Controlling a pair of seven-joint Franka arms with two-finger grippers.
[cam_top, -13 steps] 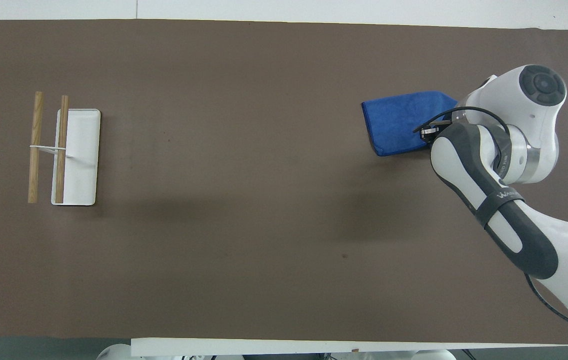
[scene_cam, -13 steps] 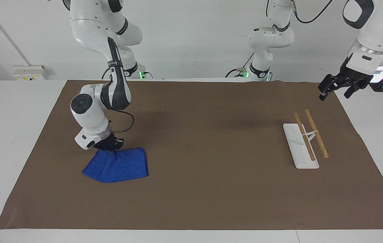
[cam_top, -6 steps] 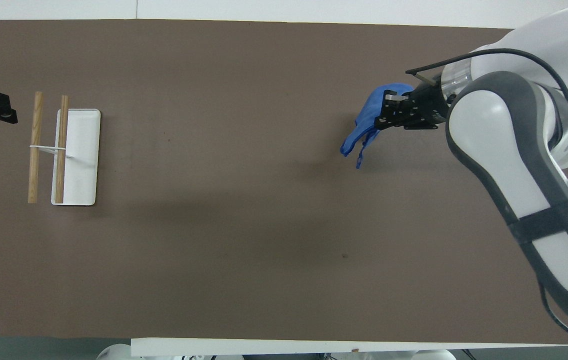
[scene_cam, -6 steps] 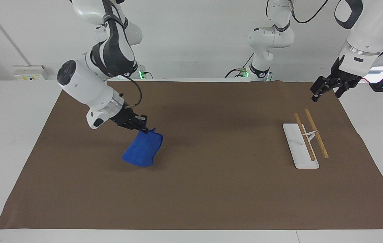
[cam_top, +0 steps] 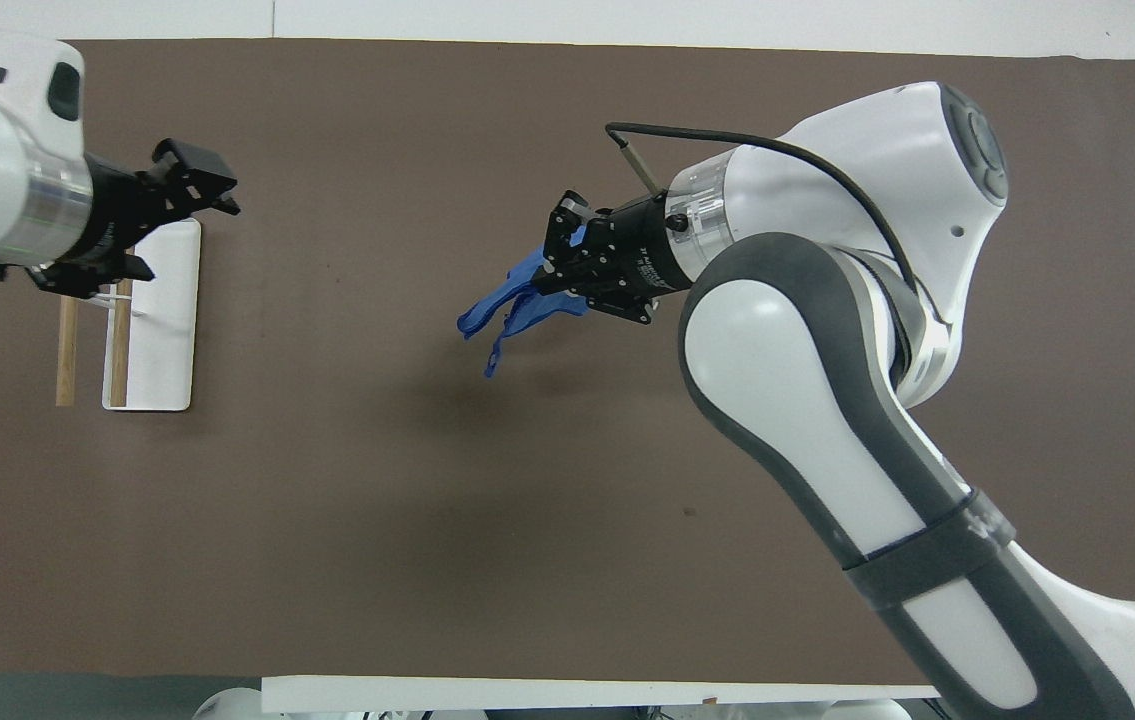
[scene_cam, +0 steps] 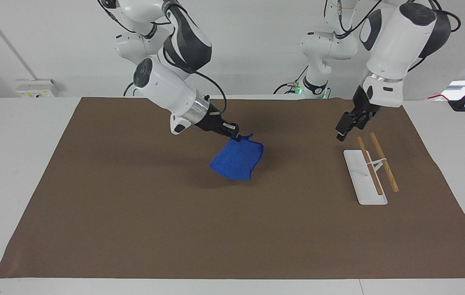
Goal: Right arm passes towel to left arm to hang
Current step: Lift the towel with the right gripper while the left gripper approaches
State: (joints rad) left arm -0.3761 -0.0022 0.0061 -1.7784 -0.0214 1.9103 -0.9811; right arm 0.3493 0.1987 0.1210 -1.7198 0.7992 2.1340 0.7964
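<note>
Right tool (scene_cam: 236, 136) gripping raised towel (scene_cam: 237, 161).

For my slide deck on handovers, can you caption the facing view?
Right gripper carries the blue towel in the air over the brown mat while the left gripper hangs near the rack.

Right gripper (cam_top: 555, 262) clamps towel (cam_top: 512, 305) over mat (cam_top: 427, 520); left gripper (cam_top: 197, 185) over rack (cam_top: 162, 340).

Plain blue towel (scene_cam: 237, 160); brown mat (scene_cam: 175, 229); white rack (scene_cam: 364, 177).
</note>
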